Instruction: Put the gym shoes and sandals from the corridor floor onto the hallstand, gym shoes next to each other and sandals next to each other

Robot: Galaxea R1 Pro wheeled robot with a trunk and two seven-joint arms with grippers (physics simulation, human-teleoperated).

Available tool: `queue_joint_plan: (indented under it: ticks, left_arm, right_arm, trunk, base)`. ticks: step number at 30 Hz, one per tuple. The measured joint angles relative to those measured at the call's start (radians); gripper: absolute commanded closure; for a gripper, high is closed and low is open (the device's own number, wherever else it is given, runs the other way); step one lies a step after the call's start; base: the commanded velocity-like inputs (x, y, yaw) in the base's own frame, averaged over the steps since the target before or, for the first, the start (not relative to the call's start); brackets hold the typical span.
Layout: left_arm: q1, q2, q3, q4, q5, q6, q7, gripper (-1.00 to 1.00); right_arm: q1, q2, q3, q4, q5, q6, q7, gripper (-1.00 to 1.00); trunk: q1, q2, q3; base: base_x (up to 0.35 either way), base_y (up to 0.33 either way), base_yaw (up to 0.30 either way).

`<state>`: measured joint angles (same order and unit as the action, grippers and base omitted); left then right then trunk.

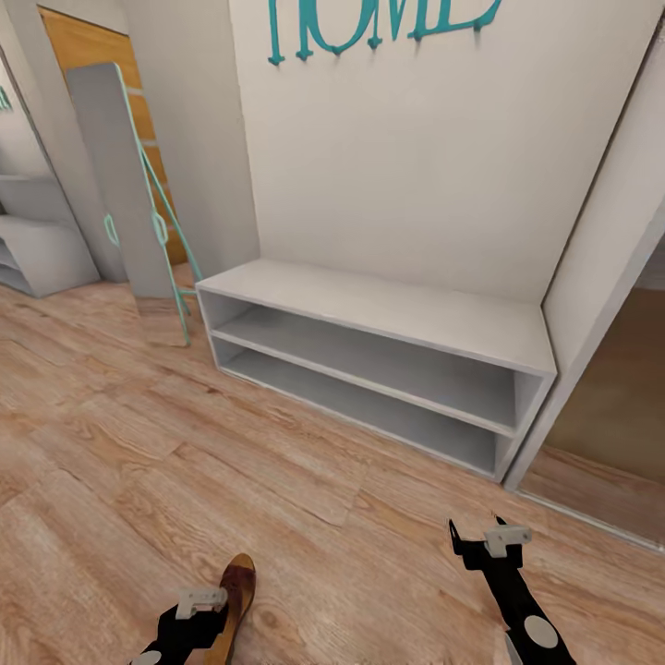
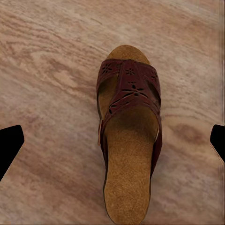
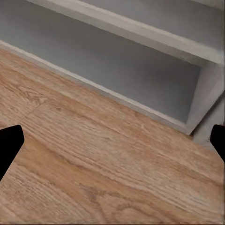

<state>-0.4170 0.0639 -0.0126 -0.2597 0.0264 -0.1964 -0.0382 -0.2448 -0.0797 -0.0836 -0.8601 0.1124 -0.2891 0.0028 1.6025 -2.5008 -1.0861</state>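
One dark-brown sandal [image 2: 129, 140] with a cut-out strap and tan footbed lies flat on the wood-plank corridor floor [image 1: 185, 462]. In the head view its toe end [image 1: 238, 582] pokes out past my left gripper [image 1: 199, 617] at the bottom edge. The left gripper [image 2: 112, 143] hovers above the sandal, open, with one fingertip on each side and well clear of it. Over bare floor at the lower right, my right gripper [image 1: 482, 543] is open and holds nothing; it faces a rack's lower shelf [image 3: 140, 61]. The gym shoes are out of view.
A white two-shelf rack [image 1: 369, 319] stands against the wall under teal "HOME" letters [image 1: 369, 28]. A grey board with a teal frame [image 1: 120, 185] leans to its left. A pale-grey stepped unit [image 1: 37, 249] sits at the far left. An opening [image 1: 614, 406] lies right.
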Motion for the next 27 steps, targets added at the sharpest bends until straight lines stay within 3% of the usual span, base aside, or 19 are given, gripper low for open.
queue_joint_plan:
  ticks: [8, 16, 21, 27]
  left_arm:
    - [0.000, 0.001, -0.001, 0.000, 0.000, 0.000, 0.000, -1.00]
    - [0.000, 0.005, -0.004, -0.001, 0.000, 0.000, 0.000, -1.00]
    - [0.000, 0.009, -0.004, 0.000, -0.001, -0.001, 0.000, -1.00]
    - [0.002, 0.011, -0.004, -0.001, -0.001, -0.002, 0.000, -1.00]
  right_arm:
    - [0.000, 0.002, 0.000, -0.001, 0.000, 0.000, 0.000, -1.00]
    - [0.000, 0.003, 0.000, -0.017, 0.000, 0.001, -0.001, -1.00]
    - [0.000, 0.003, 0.000, -0.031, -0.001, 0.006, -0.001, -1.00]
    - [0.000, 0.004, 0.000, -0.083, -0.002, 0.113, -0.001, -1.00]
  trunk:
    - [0.004, -0.002, -0.037]
    - [0.004, -0.002, -0.039]
    - [0.006, -0.003, -0.059]
    - [0.009, -0.004, -0.088]
  base:
    - [0.000, 0.000, -0.237]
    - [0.000, 0.000, -0.049]
    - [0.000, 0.000, -0.003]
    - [0.000, 0.000, 0.047]
